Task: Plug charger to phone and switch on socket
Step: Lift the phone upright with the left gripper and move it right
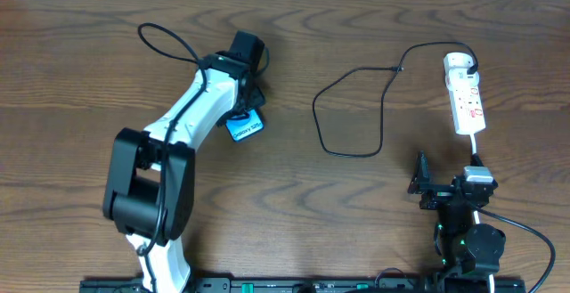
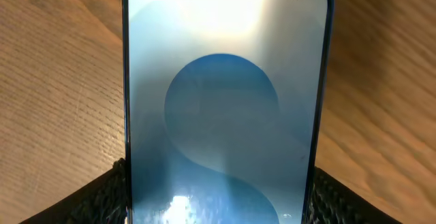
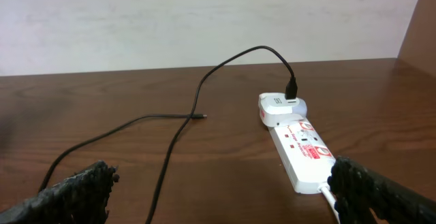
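Phone [image 1: 246, 127] lies at ten o'clock on the bench [image 1: 356, 231] with its lit blue screen up. The left hand [image 1: 242, 113] is clamped on it, pads [image 2: 102, 197] against both long edges. At two o'clock lies the socket [image 1: 468, 106], the white plug head [image 1: 458, 61] of the charger [image 1: 314, 115] seated in its far end. The black cable loops toward the centre, its connector tip [image 3: 201, 117] lying free. At five o'clock the right hand [image 1: 419, 175] has its fingers apart, gripping nothing.

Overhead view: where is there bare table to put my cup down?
Bare wood lies at the front middle, between the left arm and the right arm, and along the far edge. Crowded: the right side, where the charger loops beside the socket.
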Robot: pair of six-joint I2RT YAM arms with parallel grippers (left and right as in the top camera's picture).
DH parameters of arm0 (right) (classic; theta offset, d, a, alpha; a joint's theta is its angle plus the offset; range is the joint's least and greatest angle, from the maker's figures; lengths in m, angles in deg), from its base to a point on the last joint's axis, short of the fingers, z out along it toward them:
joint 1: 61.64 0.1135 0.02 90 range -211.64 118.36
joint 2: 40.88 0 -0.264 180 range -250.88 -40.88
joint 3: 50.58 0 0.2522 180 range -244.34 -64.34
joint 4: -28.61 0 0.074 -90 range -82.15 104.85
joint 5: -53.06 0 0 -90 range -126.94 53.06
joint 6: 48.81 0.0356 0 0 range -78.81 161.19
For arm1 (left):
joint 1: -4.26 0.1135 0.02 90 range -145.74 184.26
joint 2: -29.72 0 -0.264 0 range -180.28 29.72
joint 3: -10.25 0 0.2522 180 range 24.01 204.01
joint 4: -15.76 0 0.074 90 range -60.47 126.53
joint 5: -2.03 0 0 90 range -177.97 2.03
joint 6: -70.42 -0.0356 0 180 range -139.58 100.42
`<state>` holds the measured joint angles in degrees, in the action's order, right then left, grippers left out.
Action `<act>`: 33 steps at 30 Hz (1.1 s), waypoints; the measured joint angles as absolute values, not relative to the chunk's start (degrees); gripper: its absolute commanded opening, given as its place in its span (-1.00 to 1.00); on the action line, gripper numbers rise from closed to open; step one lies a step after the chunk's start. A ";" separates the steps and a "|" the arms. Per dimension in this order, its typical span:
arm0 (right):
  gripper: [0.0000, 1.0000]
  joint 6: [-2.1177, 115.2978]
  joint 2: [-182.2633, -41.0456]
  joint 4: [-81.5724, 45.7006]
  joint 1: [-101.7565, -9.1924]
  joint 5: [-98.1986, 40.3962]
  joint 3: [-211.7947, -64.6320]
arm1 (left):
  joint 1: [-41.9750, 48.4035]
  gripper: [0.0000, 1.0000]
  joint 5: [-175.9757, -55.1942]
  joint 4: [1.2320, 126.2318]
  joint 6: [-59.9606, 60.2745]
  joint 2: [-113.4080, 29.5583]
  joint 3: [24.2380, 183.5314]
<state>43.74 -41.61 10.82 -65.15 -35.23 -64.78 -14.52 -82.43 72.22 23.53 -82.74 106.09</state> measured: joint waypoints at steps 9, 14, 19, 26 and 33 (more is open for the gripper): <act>0.99 43.74 -41.61 10.82 -65.15 -35.21 -64.78 | -14.50 0.34 -93.20 74.69 21.63 -82.24 106.09; 0.99 43.74 -41.61 10.82 -65.15 -35.21 -64.78 | -14.50 0.34 -101.68 74.72 20.41 -82.24 106.09; 0.98 43.74 -41.61 10.82 -65.15 -35.21 -64.78 | -14.50 0.34 -109.16 74.80 19.95 -82.24 106.09; 0.99 43.74 -41.61 10.82 -65.15 -35.23 -64.78 | -14.50 0.34 -121.11 74.87 19.38 -82.24 106.09; 0.99 43.74 -41.61 10.82 -65.15 -35.23 -64.78 | -14.50 0.34 -129.62 74.50 19.64 -82.24 106.09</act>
